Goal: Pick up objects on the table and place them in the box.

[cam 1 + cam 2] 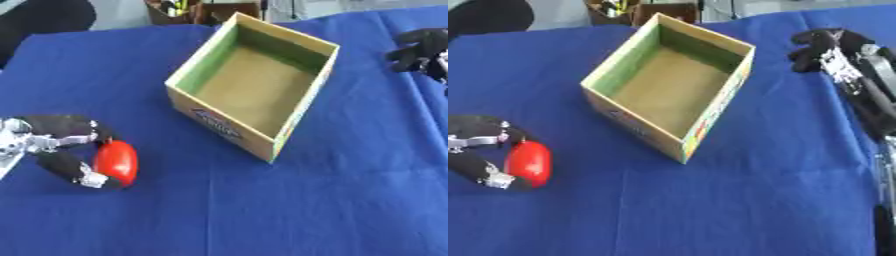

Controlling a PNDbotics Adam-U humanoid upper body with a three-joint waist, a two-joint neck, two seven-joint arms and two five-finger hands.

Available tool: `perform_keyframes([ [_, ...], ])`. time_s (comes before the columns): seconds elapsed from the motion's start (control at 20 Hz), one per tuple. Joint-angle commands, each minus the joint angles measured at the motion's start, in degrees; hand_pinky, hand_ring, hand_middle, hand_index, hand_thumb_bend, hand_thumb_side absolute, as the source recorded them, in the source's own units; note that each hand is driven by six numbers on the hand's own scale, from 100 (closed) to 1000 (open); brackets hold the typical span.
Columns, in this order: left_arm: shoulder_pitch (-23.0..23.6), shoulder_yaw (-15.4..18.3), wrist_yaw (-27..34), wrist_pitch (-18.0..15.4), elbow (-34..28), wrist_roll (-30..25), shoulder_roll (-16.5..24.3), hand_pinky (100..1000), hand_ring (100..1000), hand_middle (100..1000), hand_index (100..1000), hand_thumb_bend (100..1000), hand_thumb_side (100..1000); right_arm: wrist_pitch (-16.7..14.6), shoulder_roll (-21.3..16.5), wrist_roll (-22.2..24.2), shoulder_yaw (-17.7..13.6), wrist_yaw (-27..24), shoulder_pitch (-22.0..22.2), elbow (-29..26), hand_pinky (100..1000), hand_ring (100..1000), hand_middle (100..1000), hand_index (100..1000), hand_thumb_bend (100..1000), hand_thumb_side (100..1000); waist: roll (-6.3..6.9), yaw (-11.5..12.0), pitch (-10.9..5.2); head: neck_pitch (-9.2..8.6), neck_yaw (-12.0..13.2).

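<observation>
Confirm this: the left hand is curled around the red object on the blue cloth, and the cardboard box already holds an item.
Not quite. The box is empty: the left eye view shows only its bare brown floor. The rest holds: the left hand is curled around the red object on the blue cloth.

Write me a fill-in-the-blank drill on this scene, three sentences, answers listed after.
1. The left hand has its fingers curled round a ____ object.
2. The inside of the box holds ____.
3. The cloth covering the table is ____.

Missing words: red; nothing; blue
</observation>
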Motion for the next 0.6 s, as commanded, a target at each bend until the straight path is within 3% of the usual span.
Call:
perform_keyframes([
  [0.05, -0.89, 0.17, -1.04, 0.15, -0.94, 1.93, 1.33, 531, 643, 628, 894, 604, 901, -0.05, -1.11, 0.09, -0.01, -0.23, -0.81, -0.53, 739, 756, 495, 769, 100, 815, -0.1, 0.1, -0.87, -0.61, 0.2],
  [0.25, -0.88, -0.05, -2.11, 1.05, -1.25, 5.5, 1.15, 410, 528, 519, 837, 508, 843, -0.03, -1.1, 0.04, -0.08, -0.24, -0.82, -0.51, 739, 756, 495, 769, 100, 816, -0.11, 0.03, -0.86, -0.63, 0.19],
  [0.6, -0.82, -0.63, -2.68, 2.54, -1.01, 10.93, 0.87, 248, 416, 417, 746, 383, 721, 0.01, -1.06, 0.0, -0.11, -0.27, -0.82, -0.48, 739, 755, 494, 768, 100, 818, -0.11, -0.02, -0.86, -0.77, 0.14],
])
